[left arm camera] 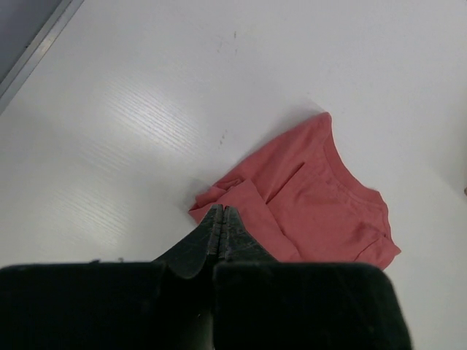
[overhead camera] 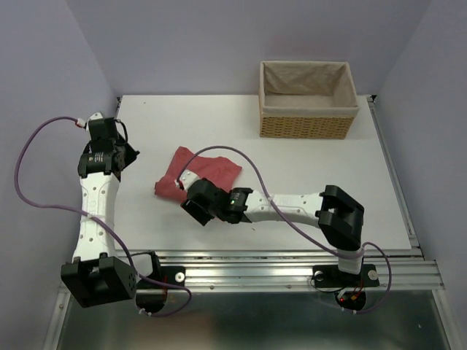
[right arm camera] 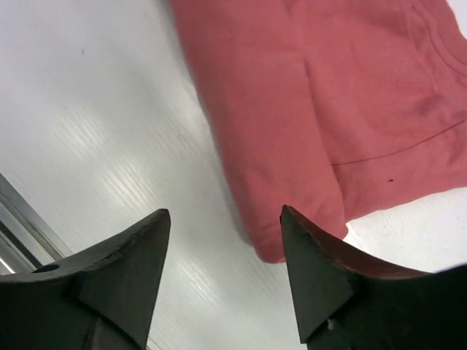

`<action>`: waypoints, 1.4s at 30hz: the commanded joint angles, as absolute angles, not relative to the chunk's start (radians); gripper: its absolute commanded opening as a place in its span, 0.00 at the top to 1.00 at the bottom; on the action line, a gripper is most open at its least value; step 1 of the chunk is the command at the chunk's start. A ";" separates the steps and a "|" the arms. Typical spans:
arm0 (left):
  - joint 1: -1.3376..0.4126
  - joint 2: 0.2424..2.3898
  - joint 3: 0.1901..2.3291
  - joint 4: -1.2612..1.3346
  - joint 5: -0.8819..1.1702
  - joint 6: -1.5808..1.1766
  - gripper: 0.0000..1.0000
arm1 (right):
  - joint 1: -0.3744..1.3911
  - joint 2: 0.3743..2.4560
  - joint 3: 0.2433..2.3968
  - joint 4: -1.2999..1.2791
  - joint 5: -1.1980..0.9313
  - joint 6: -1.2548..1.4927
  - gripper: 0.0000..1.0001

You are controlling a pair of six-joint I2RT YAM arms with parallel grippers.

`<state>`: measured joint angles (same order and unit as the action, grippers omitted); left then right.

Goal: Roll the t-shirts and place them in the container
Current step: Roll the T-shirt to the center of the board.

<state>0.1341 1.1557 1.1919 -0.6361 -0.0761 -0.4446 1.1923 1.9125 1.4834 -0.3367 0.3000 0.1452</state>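
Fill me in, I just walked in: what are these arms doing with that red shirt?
Two robot arms are handling a red t-shirt, which lies loosely folded on the table, not yet rolled. The right gripper is open over one edge, holding nothing. The left gripper is shut and empty, off to one side.

T-shirt (overhead camera: 217, 168) left of table (overhead camera: 328, 164) centre; basket (overhead camera: 306, 128) behind, to right.

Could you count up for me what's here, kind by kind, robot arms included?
Salmon-red t-shirt: 1
Wicker basket: 1
Robot arms: 2, left and right
Total: 4
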 commanded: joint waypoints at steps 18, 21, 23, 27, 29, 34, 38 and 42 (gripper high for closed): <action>0.164 1.155 1.180 -0.607 -0.015 -0.422 0.95 | 1.308 2.043 1.244 0.121 0.621 -0.325 0.18; 0.164 1.151 1.170 -0.607 -0.012 -0.425 0.95 | 1.308 2.081 1.270 0.126 0.621 -0.322 0.19; 0.164 1.147 1.167 -0.607 -0.011 -0.425 0.95 | 1.308 2.097 1.287 0.126 0.618 -0.308 0.23; 0.166 1.147 1.164 -0.607 -0.005 -0.430 0.95 | 1.278 2.115 1.322 0.127 0.597 -0.281 0.34; 0.166 1.146 1.160 -0.607 -0.005 -0.428 0.95 | 1.264 2.121 1.339 0.127 0.580 -0.261 0.46; 0.166 1.149 1.149 -0.618 0.027 -0.416 0.95 | 1.233 2.106 1.336 0.127 0.485 -0.236 0.77; 0.166 1.143 1.123 -0.614 0.052 -0.414 0.95 | 1.197 2.079 1.342 0.045 0.320 -0.145 0.85; 0.166 1.144 1.092 -0.598 0.109 -0.403 0.93 | 1.151 2.053 1.376 0.003 0.149 -0.039 0.90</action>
<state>0.1593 1.1584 1.1168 -0.6250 0.0509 -0.4301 1.1980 2.0861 1.3445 0.0841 0.3794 -0.1886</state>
